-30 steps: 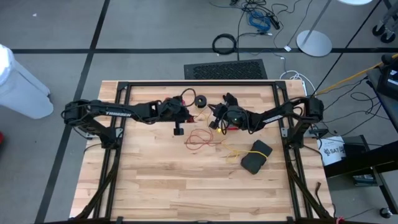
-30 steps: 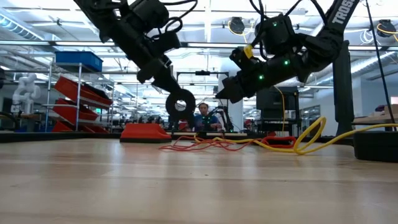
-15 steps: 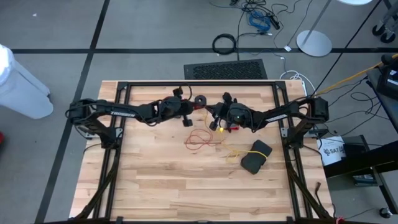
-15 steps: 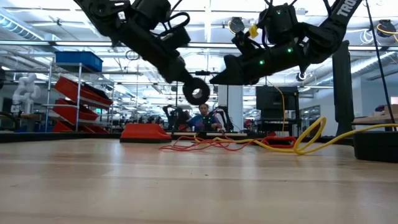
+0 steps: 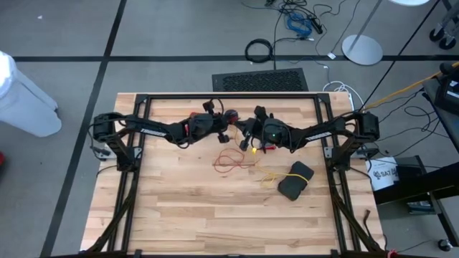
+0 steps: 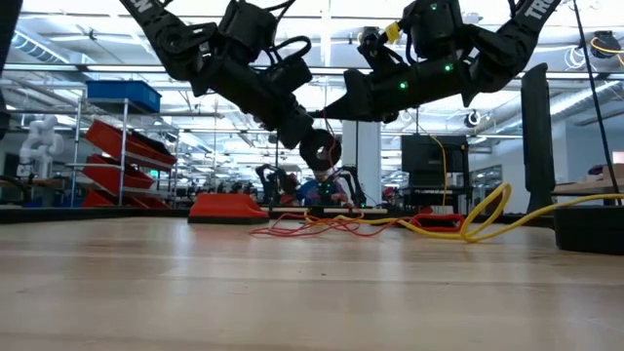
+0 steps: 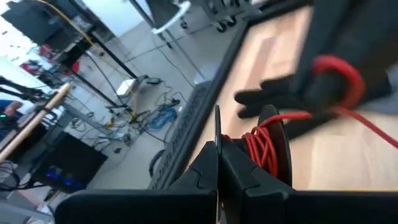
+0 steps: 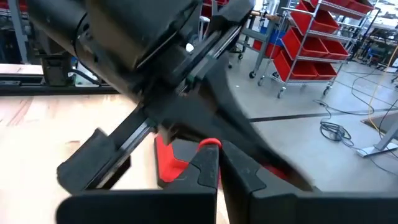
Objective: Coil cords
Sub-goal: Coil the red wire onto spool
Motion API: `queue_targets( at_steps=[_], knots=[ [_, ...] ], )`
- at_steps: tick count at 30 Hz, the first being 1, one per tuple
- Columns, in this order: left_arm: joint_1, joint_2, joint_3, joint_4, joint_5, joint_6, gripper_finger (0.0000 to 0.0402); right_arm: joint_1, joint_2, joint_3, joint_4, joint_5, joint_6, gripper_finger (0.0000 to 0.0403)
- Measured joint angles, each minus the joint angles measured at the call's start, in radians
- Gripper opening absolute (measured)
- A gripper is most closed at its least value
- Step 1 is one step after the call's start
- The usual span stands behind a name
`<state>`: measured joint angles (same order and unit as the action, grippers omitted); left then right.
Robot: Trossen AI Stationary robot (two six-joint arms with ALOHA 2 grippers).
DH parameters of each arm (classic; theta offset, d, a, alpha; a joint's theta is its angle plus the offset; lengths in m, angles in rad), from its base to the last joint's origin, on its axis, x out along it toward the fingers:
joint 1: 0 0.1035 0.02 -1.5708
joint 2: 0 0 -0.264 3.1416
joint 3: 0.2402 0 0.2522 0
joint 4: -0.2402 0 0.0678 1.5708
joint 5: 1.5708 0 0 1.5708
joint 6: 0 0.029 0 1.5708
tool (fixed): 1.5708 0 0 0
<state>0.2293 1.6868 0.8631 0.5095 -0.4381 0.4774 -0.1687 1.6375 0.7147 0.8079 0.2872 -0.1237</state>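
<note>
1. Two arms meet over the far middle of the table [image 5: 179, 215]. Left gripper [image 6: 314, 146] is clamped on the black reel [image 7: 273, 152] of the red cord [image 5: 229, 160], held in the air. Right gripper [image 5: 247, 132] sits just beside it with fingers closed; it seems to pinch the red cord, though I can't confirm this.
2. Step in hand, as I judge it: winding red cord onto the reel. To do it well, keep the strand taut between the grippers, feed it square to the groove, and turn the reel steadily so wraps stack side by side.
3. Risk: slack would let loops slip off the rim or snag the left fingers.
4. Red cord: thin, wiry, glossy. Several turns already sit on the reel; the rest lies in a loose tangle on the table below the grippers.
5. Yellow cord [image 5: 269, 175]: thicker than the red, lying uncoiled beside a dark soft pouch [image 5: 295, 180] right of the red tangle.
6. Reel: small round black disc, hard, thin flange.
7. Table: pale wood planks, smooth, dark metal frame.
</note>
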Motion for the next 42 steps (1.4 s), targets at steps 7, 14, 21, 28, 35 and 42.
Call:
queue_targets(
  at_steps=[7,14,21,28,35,42],
  knots=[
    [-0.003,0.003,0.001,0.12,-0.008,-0.033,0.0,0.004,0.0,0.001,0.013,0.006,-0.019,0.0],
    [-0.004,0.003,0.001,0.191,-0.007,-0.102,0.0,0.004,0.0,0.001,0.016,0.006,-0.045,0.0],
    [-0.017,0.003,0.001,0.271,-0.002,-0.132,0.0,0.008,0.0,0.002,0.019,0.043,-0.079,0.0],
    [-0.028,0.003,0.001,0.323,0.0,-0.134,0.0,0.007,0.045,0.002,0.058,0.056,-0.083,0.0],
    [-0.028,0.004,0.001,0.328,0.014,-0.18,0.0,0.007,0.079,0.002,0.065,0.088,-0.112,0.0],
    [-0.028,-0.043,0.001,0.216,0.072,-0.177,0.0,0.009,0.081,0.001,0.033,0.15,-0.177,0.0]
  ],
)
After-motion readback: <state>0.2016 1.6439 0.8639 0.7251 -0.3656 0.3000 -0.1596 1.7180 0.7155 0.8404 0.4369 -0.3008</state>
